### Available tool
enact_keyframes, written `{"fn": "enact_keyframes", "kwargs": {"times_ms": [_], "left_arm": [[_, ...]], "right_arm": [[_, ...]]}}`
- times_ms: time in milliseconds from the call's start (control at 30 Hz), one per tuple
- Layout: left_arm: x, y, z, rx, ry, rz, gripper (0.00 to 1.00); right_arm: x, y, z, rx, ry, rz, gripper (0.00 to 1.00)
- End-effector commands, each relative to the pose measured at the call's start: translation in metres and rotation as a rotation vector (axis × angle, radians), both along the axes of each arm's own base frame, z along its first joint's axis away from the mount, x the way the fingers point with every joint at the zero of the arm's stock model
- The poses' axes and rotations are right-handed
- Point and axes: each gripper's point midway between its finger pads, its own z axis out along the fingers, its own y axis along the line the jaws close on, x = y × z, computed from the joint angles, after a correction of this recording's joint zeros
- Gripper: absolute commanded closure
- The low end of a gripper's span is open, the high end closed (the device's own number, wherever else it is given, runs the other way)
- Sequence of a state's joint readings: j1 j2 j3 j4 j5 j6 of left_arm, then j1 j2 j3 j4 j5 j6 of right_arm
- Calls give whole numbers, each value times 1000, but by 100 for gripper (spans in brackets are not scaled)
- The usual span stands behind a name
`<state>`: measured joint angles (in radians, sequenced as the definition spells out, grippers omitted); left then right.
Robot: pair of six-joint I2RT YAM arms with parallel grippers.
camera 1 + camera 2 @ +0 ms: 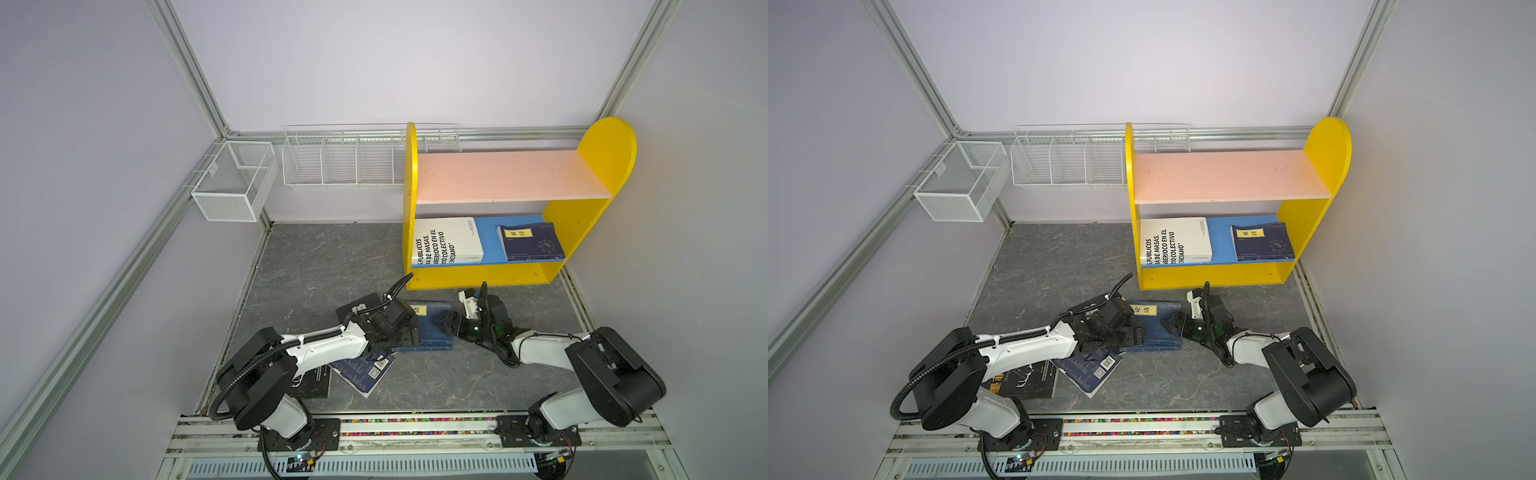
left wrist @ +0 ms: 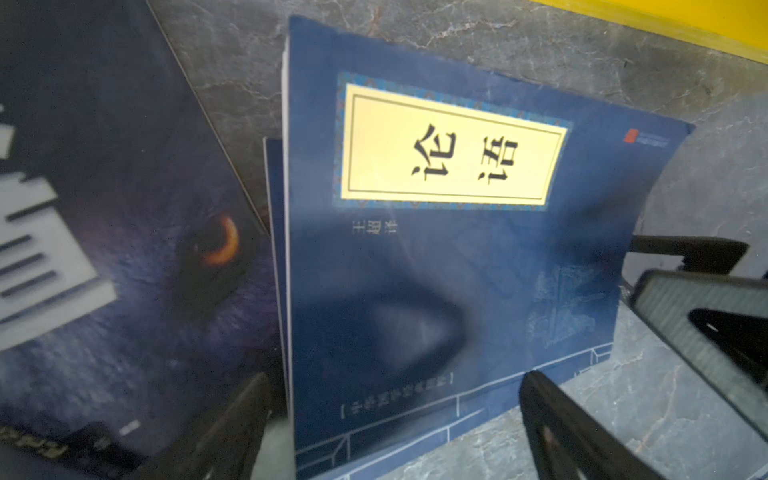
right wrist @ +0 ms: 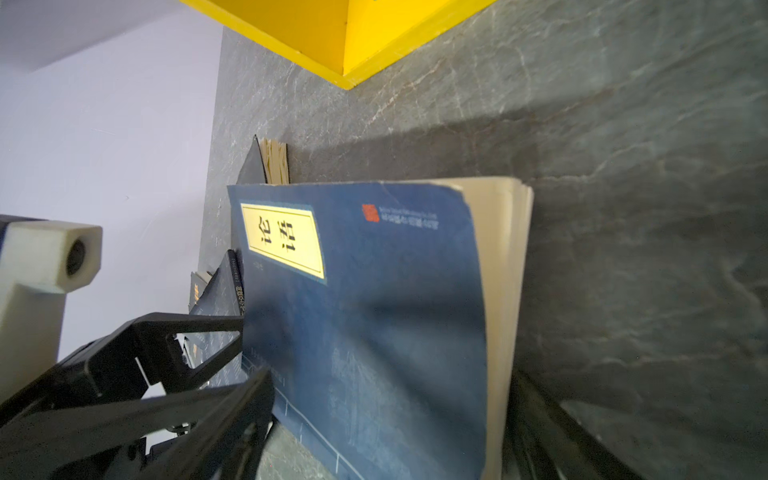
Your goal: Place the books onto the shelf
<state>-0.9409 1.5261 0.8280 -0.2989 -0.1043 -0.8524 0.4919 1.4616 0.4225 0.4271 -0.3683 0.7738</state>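
Both arms reach low over the table [image 1: 311,266]. They lean in toward each other and meet at one navy book [image 1: 432,318], which has its right end raised off the table in front of the shelf [image 1: 606,153].

The left arm stretches out long from its base. The left claw [image 1: 409,336] points down over the left end of the navy book, with its fingers spread wide.

The right arm bends at the elbow and comes in from the right side. The right claw [image 1: 441,322] is turned on its side at the book's right edge. Its fingers are spread too, with the edge of the book between them. I cannot tell if they touch it.

The shelf stands at the back right of the table. Two books lie apart on its blue board [image 1: 490,237]. A white book [image 1: 449,241] is on the left and a little navy book [image 1: 532,243] is on the right. The pink board [image 1: 498,174] sits above them.

More books lie on the table under the left arm. One is a flipped navy book [image 1: 365,374] and one is a black book [image 1: 311,384]. Another black book [image 1: 365,303] peeks out behind the wrist.

Two white wire baskets [image 1: 332,162] hang on the walls to the left of the shelf.
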Motion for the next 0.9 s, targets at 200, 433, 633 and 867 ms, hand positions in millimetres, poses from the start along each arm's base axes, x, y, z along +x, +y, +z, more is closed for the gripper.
{"fn": "enact_keyframes", "kwargs": {"times_ms": [200, 433, 633, 867], "left_arm": [[1, -21, 22, -14, -32, -17, 6], [-4, -39, 13, -29, -12, -43, 6], [-2, -47, 4, -35, 1, -46, 5], [-2, -58, 1, -77, 12, -63, 5]], "right_arm": [[-31, -25, -32, -162, 139, -13, 8], [-35, -18, -43, -121, 169, -1, 8], [-37, -12, -43, -58, 180, 0, 11], [-37, -10, -19, -2, 147, -4, 21]]}}
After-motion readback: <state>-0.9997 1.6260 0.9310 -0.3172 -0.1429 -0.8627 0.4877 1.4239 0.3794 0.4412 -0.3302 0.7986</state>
